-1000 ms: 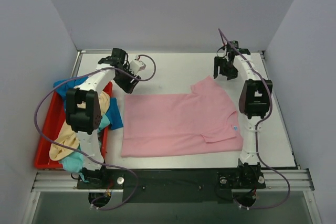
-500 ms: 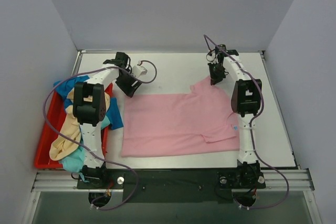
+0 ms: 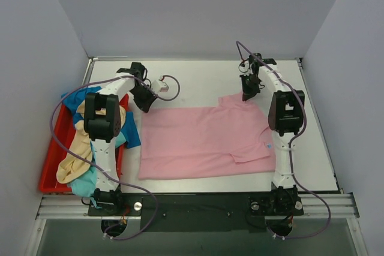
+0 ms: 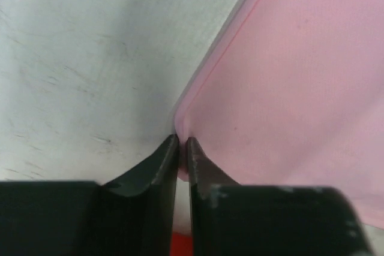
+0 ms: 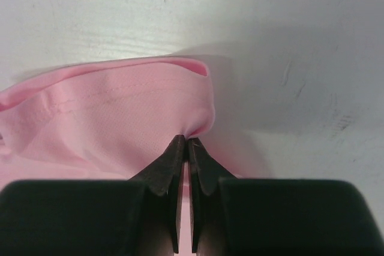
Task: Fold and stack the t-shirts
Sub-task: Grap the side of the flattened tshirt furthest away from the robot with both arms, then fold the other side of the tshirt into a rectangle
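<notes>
Top external: pink t-shirt [image 3: 204, 142] flat mid-tabletop [image 3: 198, 82], one sleeve looks tucked in, near side folded in lengthwise. Other t-shirts [image 3: 75, 154] heaped in red tray [image 3: 48, 160] at left. Nothing stacked, task barely begun.
Left wrist: left jaws pinched together on shirt's corner hem, lower frame. Grip depth unclear.
Right wrist: right jaws clamped on sleeve edge, centre frame. Rest of shirt cut off.

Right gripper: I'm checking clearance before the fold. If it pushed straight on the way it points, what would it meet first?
The pink t-shirt: the right gripper has its fingers shut on the sleeve edge. Just under that cloth, probably the table.
</notes>
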Robot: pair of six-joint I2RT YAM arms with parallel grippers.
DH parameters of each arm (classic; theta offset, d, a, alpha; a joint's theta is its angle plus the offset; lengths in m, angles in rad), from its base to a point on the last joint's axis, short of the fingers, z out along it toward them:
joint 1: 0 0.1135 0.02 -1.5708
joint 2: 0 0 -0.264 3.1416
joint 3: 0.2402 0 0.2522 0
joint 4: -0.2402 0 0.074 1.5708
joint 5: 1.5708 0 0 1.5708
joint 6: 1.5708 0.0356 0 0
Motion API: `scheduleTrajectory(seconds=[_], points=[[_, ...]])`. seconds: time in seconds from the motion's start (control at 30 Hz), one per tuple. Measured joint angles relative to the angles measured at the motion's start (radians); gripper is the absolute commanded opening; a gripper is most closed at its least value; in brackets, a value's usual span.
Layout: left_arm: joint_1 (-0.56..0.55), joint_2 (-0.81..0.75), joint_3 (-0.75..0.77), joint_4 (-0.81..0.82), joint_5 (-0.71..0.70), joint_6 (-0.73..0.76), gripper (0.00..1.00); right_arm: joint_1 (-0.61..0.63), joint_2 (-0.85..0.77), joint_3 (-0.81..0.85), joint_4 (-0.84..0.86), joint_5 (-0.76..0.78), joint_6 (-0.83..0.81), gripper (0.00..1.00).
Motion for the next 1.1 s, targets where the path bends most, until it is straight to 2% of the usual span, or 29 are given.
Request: scheduleTrajectory(seconds=[0.03,0.17,0.27,0.47,0.63,0.77,0.9,1.1], points=[[0.001,-0.006,-0.01,-0.002,0.002,0.005,0.0,0.0,-0.014,-0.013,-0.001,-0.003,0.005,0.0],[0.002,-0.023,-0.035,-0.004,0.009,0.018,0.0,0.0,-0.085,-0.074,0.008,-0.01,0.027,0.0],[0.002,-0.08,-0.122,0.043,0.012,0.004,0.0,0.0,-0.173,-0.169,0.026,-0.01,0.049,0.0],[-0.019,-0.345,-0.412,0.12,0.0,-0.003,0.0,0.0,-0.421,-0.465,0.047,0.041,0.101,0.0],[-0.096,-0.632,-0.669,0.207,-0.042,0.02,0.0,-0.003,-0.642,-0.715,0.048,0.139,0.154,0.0],[-0.14,-0.752,-0.803,0.212,-0.059,0.042,0.0,-0.015,-0.784,-0.879,0.019,0.174,0.19,0.0],[-0.147,-0.762,-0.863,0.217,-0.077,0.055,0.0,-0.02,-0.831,-0.985,0.014,0.167,0.217,0.0],[-0.153,-0.755,-0.907,0.238,-0.094,0.06,0.0,-0.02,-0.774,-1.041,0.033,0.142,0.245,0.0]])
